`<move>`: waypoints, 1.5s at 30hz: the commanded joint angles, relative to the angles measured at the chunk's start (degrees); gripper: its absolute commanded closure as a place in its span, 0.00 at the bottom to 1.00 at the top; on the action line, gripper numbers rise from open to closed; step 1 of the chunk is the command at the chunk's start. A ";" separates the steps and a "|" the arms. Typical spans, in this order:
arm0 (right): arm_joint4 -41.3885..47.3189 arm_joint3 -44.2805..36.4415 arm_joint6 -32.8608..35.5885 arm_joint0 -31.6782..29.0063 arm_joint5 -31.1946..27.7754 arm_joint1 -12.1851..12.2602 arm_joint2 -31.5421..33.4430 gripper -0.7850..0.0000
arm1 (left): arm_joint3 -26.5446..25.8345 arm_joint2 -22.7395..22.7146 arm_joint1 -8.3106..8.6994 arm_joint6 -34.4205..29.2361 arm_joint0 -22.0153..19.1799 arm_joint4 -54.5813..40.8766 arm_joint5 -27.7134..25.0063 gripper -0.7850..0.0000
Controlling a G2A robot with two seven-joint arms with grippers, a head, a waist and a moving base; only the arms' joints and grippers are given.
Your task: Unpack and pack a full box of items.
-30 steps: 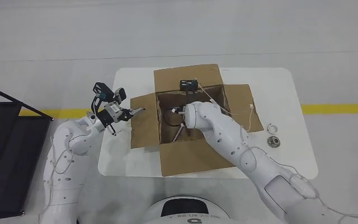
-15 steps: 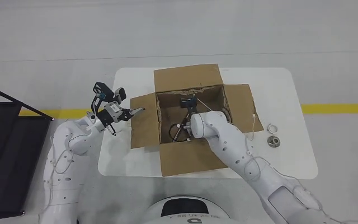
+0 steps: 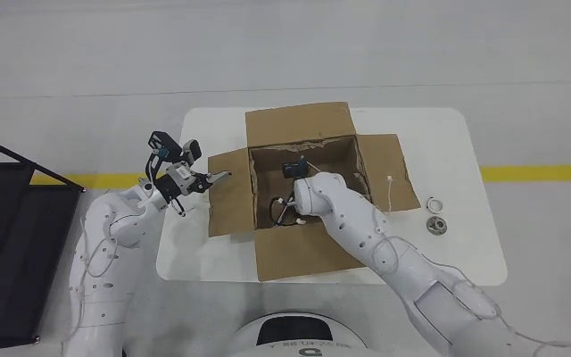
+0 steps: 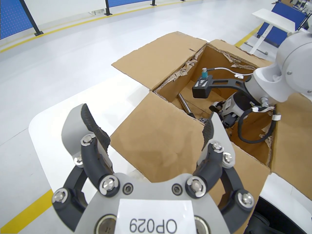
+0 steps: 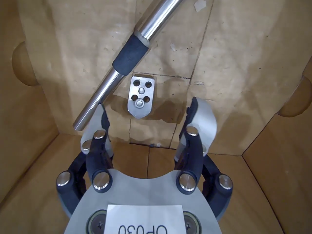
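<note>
While the right tool (image 5: 147, 103) gapes in the box (image 3: 303, 125) — perhaps grazing a rod (image 5: 156, 18) — the left tool (image 4: 148, 113) gapes.

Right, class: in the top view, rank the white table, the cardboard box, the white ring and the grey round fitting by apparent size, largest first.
1. white table
2. cardboard box
3. white ring and grey round fitting: these look about alike, so they are not ranked against each other.

Top camera looks down on the box (image 3: 299, 121); left wrist faces it, right sits inside.
</note>
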 commanded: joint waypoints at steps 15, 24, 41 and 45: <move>-2.40 -1.62 -6.82 -0.47 6.06 -1.85 1.59 1.00 | 0.00 0.00 0.00 0.00 0.00 0.00 0.00 0.00; -11.86 -29.01 -12.06 -17.34 3.81 2.93 12.41 1.00 | 0.00 0.00 0.00 0.00 0.00 0.00 0.00 0.00; 2.66 -56.67 -39.05 -47.33 0.07 5.64 36.66 1.00 | 0.00 0.00 0.00 0.00 0.00 0.00 0.00 0.00; 2.66 -56.67 -39.05 -47.33 0.07 5.64 36.66 1.00 | 0.00 0.00 0.00 0.00 0.00 0.00 0.00 0.00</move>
